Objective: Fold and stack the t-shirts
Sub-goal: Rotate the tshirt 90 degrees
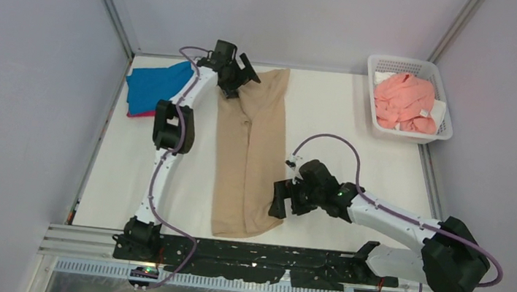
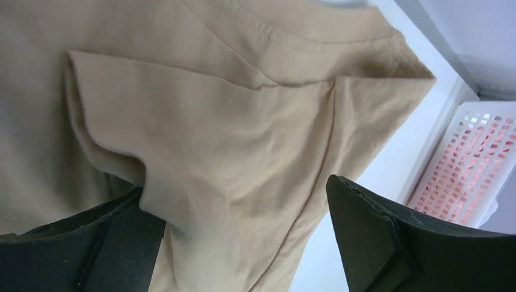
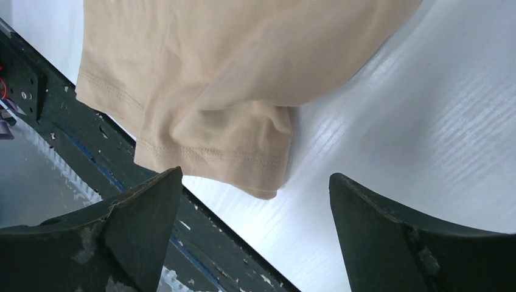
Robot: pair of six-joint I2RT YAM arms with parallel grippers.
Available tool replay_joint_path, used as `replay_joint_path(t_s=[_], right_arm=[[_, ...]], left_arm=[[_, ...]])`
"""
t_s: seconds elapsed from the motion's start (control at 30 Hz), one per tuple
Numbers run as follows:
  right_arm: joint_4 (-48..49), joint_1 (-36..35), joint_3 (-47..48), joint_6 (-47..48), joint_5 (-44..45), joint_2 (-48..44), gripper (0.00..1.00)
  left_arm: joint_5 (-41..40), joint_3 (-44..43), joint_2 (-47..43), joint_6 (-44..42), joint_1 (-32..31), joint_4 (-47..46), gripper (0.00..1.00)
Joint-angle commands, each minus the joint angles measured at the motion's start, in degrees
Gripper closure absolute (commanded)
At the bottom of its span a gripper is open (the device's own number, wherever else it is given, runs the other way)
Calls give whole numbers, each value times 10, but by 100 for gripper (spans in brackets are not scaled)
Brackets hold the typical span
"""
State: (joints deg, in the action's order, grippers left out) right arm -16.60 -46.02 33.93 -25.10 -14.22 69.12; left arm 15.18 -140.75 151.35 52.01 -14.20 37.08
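Note:
The tan-beige t-shirt (image 1: pixel 249 152) lies folded into a long strip down the middle of the table. My left gripper (image 1: pixel 240 78) is open over its far left corner; in the left wrist view the tan cloth (image 2: pixel 243 115) fills the space between the spread fingers (image 2: pixel 377 237), and a fold rests on the left one. My right gripper (image 1: pixel 279 200) is open beside the shirt's near right corner; its wrist view shows the hem corner (image 3: pixel 219 146) just ahead of the gripper (image 3: pixel 255 237). The bright blue shirt (image 1: pixel 156 81) lies folded on the magenta-red one (image 1: pixel 140 113) at the far left. The salmon pink shirt (image 1: pixel 408 100) lies crumpled in the basket.
The white mesh basket (image 1: pixel 442 130) stands at the far right and also shows in the left wrist view (image 2: pixel 474 164). The black base rail (image 1: pixel 265 253) runs along the near edge, just under the tan shirt's hem (image 3: pixel 55 121). Grey walls enclose the table.

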Motion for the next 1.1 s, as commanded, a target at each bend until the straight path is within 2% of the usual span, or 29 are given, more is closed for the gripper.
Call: replay_joint_path(t_s=[0.0, 0.03, 0.1, 0.17, 0.2, 0.33, 0.53, 0.6, 0.63, 0.67, 0.73, 0.9, 1.03, 1.07], right_arm=[[131, 0, -34, -39, -16, 9, 2], [130, 0, -25, -47, -15, 19, 0], [114, -1, -13, -57, 0, 47, 9], [98, -1, -13, -65, 21, 78, 20], [93, -1, -15, -72, 23, 82, 29], [101, -1, -60, -103, -12, 70, 50], [112, -2, -113, -123, -68, 18, 57], [105, -2, -118, -125, -59, 16, 67], [98, -3, -119, -127, -54, 16, 76], [94, -3, -120, -128, -48, 15, 81], [86, -3, -124, -133, -51, 11, 82], [81, -6, -150, -159, -43, -23, 76], [88, -6, -142, -151, -4, -58, 74], [89, -6, -138, -144, 9, -61, 66]], left_arm=[[-26, 0, -15, 6, 13, -31, 0], [-27, -1, -18, 4, 13, -31, 0], [-37, -1, -23, 1, 14, -26, 0], [-43, -2, -27, -5, 14, -23, 0], [-44, -2, -29, -8, 14, -22, 0], [-54, 0, -36, -26, 14, -12, 0], [-49, 18, -31, -16, 14, -16, 1], [-48, 18, -27, -13, 14, -15, 0], [-50, 19, -25, -12, 15, -15, 0], [-51, 18, -24, -11, 14, -15, 0], [-57, 17, -22, -10, 14, -10, 1], [-47, 18, -23, -13, 14, -10, 0], [26, 19, -37, -26, 14, -11, 0], [47, 23, -46, -35, 14, 1, 0]])
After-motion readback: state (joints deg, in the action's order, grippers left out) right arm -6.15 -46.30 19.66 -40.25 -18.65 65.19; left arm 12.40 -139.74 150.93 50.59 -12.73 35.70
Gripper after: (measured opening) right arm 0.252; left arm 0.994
